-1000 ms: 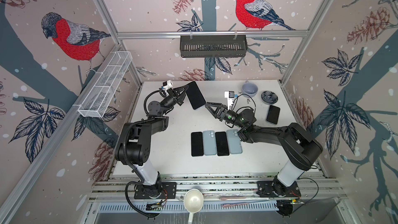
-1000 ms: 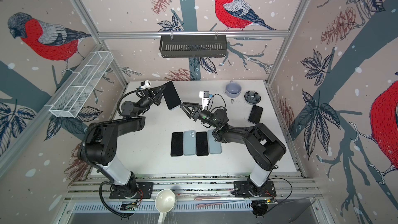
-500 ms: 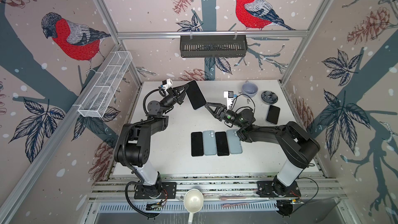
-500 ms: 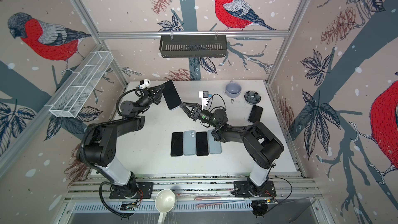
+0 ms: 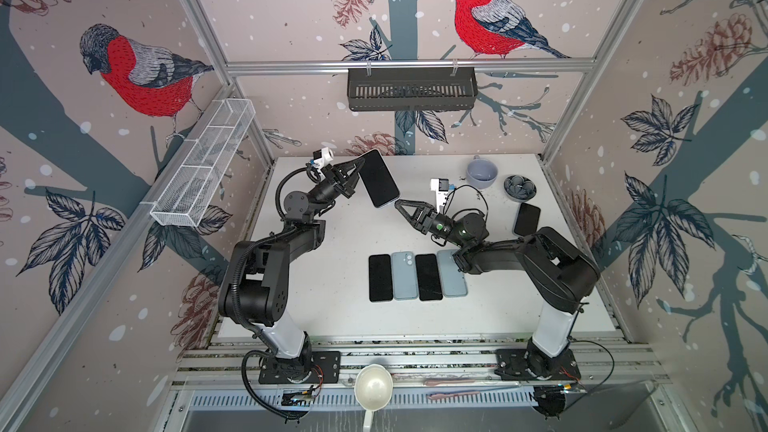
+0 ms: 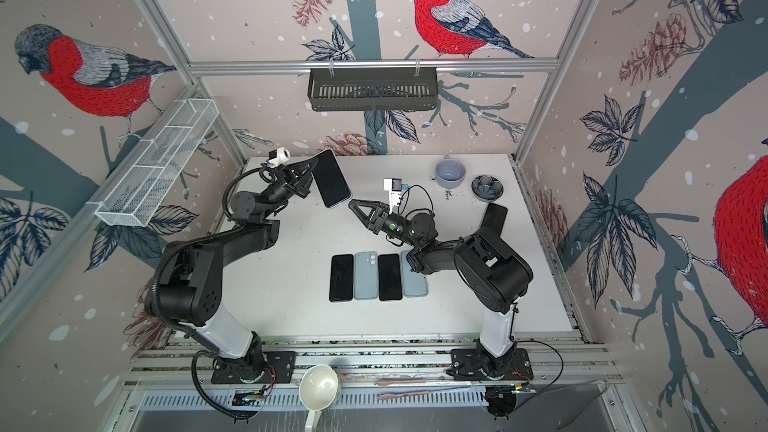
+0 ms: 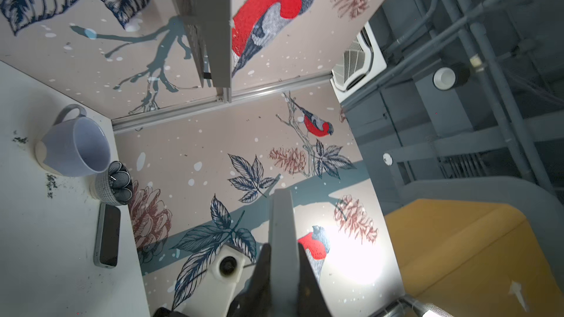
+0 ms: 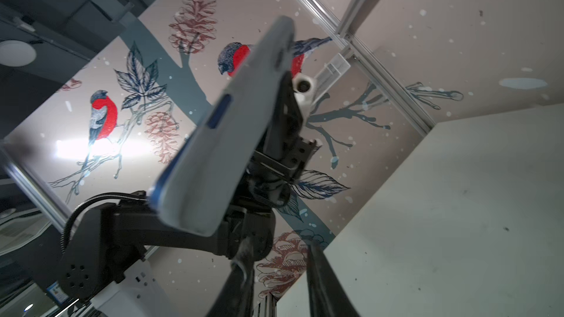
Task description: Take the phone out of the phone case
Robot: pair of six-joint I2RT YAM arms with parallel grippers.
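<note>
My left gripper (image 5: pixel 358 173) (image 6: pixel 311 174) holds the phone in its grey-blue phone case (image 5: pixel 379 178) (image 6: pixel 331 179) in the air over the back left of the table, dark screen up and tilted. In the left wrist view the case's edge (image 7: pixel 282 233) is clamped between the shut jaws of the left gripper (image 7: pixel 283 259). My right gripper (image 5: pixel 398 204) (image 6: pixel 351 203) sits just below the case's lower corner without touching it. In the right wrist view the case's grey back (image 8: pixel 232 135) is above the right gripper (image 8: pixel 276 253), whose jaws stand slightly apart with nothing between them.
A row of dark phones and blue cases (image 5: pixel 415 276) lies mid-table, partly under my right arm. Another phone (image 5: pixel 526 219), a mug (image 5: pixel 482 172) and a small dark bowl (image 5: pixel 519 187) are at the back right. A black basket (image 5: pixel 411 89) hangs on the back wall.
My right gripper's jaws have narrowed. The left gripper and the case have risen slightly.
</note>
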